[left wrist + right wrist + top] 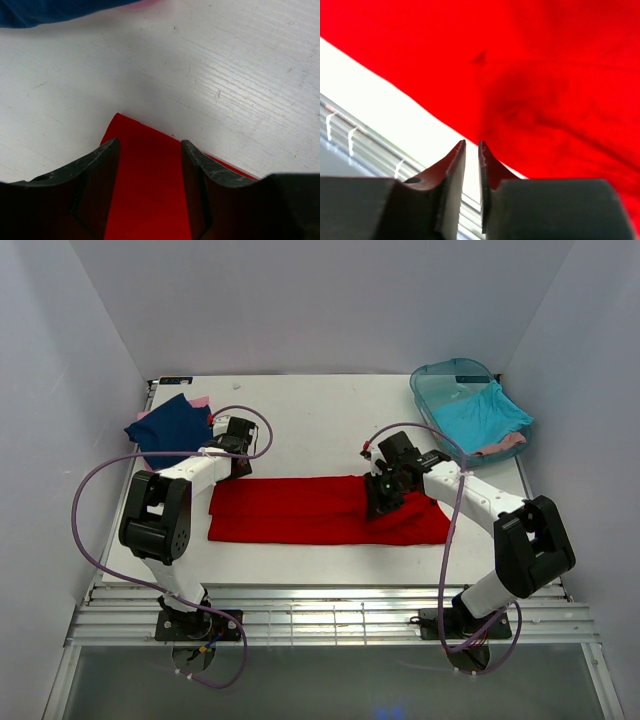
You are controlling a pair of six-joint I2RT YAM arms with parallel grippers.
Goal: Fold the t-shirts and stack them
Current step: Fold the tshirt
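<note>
The bright red t-shirt [320,512] lies folded into a long strip across the middle of the table. My left gripper [238,458] is at the strip's far left corner. In the left wrist view it [150,146] is open, with the red corner [146,190] lying between the fingers [102,167]. My right gripper [384,496] hovers over the right part of the strip. In the right wrist view it [472,145] is shut to a thin slit with nothing in it, and red cloth [545,75] lies just beyond the tips. A folded navy shirt [172,428] lies on a pink one [200,401] at the far left.
A translucent teal tub [432,388] stands at the far right corner, holding a turquoise shirt [485,412] and a pink one [500,446]. White walls close in the table on three sides. A slatted metal edge [330,615] runs along the near side.
</note>
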